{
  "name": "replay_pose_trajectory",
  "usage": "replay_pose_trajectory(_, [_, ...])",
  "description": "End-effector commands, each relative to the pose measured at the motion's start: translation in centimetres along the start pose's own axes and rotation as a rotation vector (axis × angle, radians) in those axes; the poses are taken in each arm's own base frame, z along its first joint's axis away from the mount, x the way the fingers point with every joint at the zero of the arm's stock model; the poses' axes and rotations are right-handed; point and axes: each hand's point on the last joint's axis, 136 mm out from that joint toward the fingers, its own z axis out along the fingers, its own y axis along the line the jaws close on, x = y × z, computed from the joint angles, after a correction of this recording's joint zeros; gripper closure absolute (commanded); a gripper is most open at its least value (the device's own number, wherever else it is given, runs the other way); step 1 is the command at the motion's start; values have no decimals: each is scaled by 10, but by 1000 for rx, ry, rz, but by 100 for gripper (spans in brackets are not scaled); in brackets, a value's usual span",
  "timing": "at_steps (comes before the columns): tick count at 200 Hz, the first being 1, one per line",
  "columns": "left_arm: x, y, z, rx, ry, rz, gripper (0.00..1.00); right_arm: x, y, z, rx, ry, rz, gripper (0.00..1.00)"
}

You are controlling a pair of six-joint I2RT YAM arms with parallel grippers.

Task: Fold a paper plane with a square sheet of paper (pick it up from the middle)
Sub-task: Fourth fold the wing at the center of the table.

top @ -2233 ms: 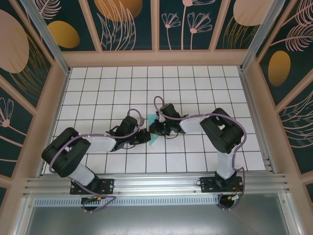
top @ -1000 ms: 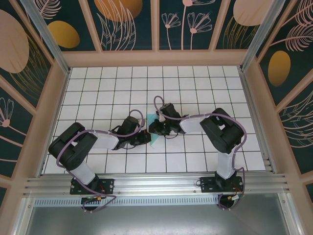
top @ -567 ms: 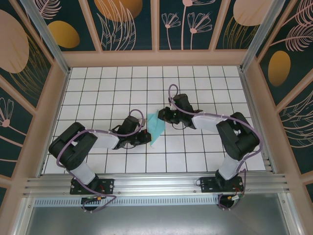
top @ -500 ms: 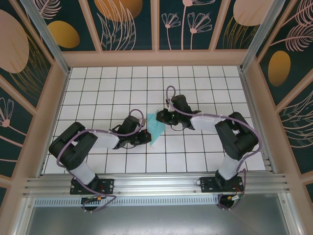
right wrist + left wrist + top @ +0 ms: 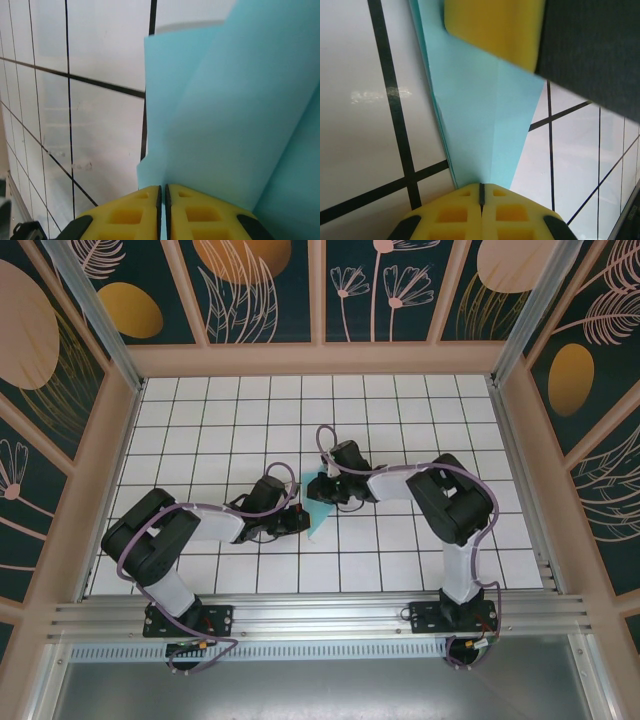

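Yellow fingertips of the left gripper (image 5: 481, 192) meet with no gap, pinched on the narrow end of the folded sheet of paper (image 5: 485, 125). The light turquoise paper widens away from them over the white tiled table (image 5: 360, 125). That wrist view also catches one yellow pad (image 5: 492, 30) of the other arm over the sheet's far end. In its own camera the right gripper (image 5: 163, 192) has its fingertips slightly apart at an edge of the sheet, whose overlapping layers spread out in front of it. From above, the two grippers face each other tip to tip near the table's middle, a little toward its near edge. Slivers of turquoise show between and below them.
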Motion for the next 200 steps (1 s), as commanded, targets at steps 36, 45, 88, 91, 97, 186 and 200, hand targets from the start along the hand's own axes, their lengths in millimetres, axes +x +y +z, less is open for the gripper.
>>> replay_pose_trajectory(36, [61, 98, 8, -344, 167, -72, 100, -34, -31, -3, 73, -57, 33, 84])
replay_pose_trajectory(45, [61, 99, 9, -345, 170, -72, 100, -37, -35, -4, 73, -57, 42, 84])
replay_pose_trajectory(88, [64, 103, 10, -357, 184, -66, 100, -45, -42, 1, 60, -47, 48, 83])
replay_pose_trajectory(91, [64, 103, 10, -358, 186, -67, 100, -50, -46, -1, 64, -55, 57, 83])
replay_pose_trajectory(97, [65, 104, 10, -359, 190, -68, 100, -58, -53, -4, 73, -68, 71, 83])
replay_pose_trajectory(186, [68, 108, 11, -377, 203, -66, 100, -100, -74, -7, 126, -117, 133, 83])
replay_pose_trajectory(200, [68, 109, 11, -379, 204, -67, 100, -105, -78, -7, 123, -127, 145, 82])
